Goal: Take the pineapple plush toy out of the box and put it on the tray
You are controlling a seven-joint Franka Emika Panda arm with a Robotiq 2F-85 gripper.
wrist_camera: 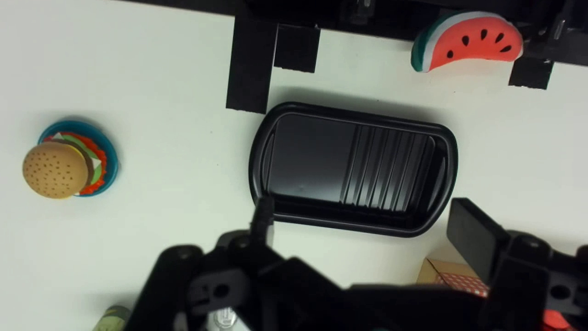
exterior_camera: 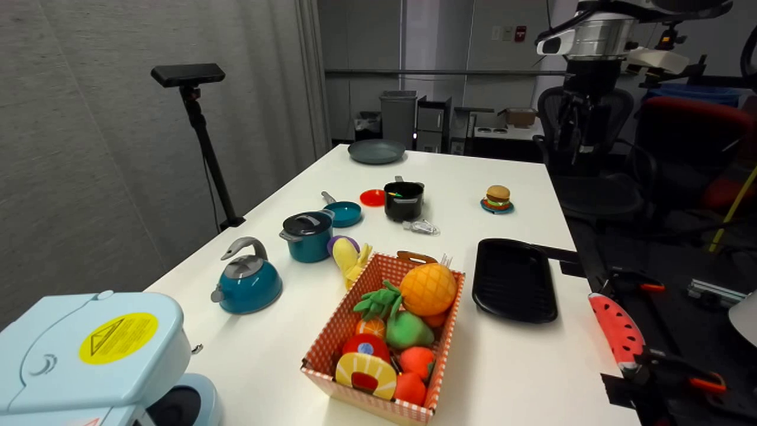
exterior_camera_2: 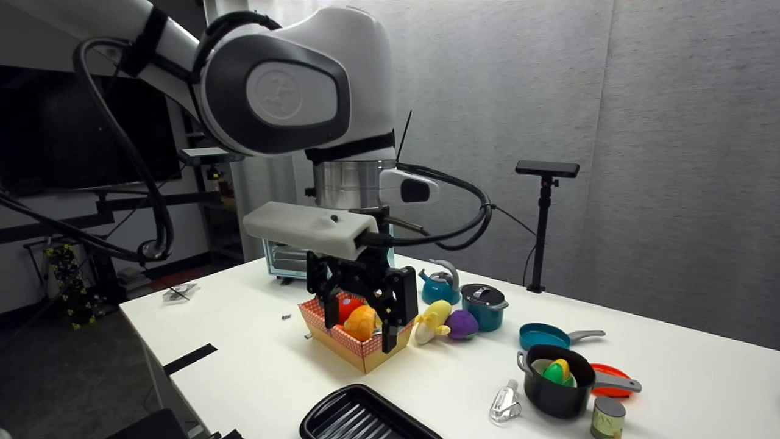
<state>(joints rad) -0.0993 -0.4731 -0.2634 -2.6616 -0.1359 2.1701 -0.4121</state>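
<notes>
The pineapple plush toy [exterior_camera: 429, 289], orange-yellow with a green leafy tuft, lies on top of other plush fruits in the box [exterior_camera: 362, 401]. In an exterior view the pineapple [exterior_camera_2: 361, 322] shows behind the fingers, inside the red-checked box [exterior_camera_2: 339, 350]. It is out of the wrist view, where only a corner of the box [wrist_camera: 452, 267] shows. The black tray [exterior_camera: 513, 281] lies beside the box and holds nothing; it also shows in the wrist view [wrist_camera: 308, 161]. My gripper [wrist_camera: 360, 216] is open and empty, raised above the table; it shows in both exterior views [exterior_camera: 579, 133] [exterior_camera_2: 361, 332].
A watermelon plush [exterior_camera: 618, 331] lies at the table edge by the tray. A toy burger [exterior_camera: 497, 198] sits on the tray's other side. A black pot [exterior_camera: 404, 200], teal pot [exterior_camera: 309, 236], kettle [exterior_camera: 248, 284] and banana plush [exterior_camera: 349, 258] stand along the far side.
</notes>
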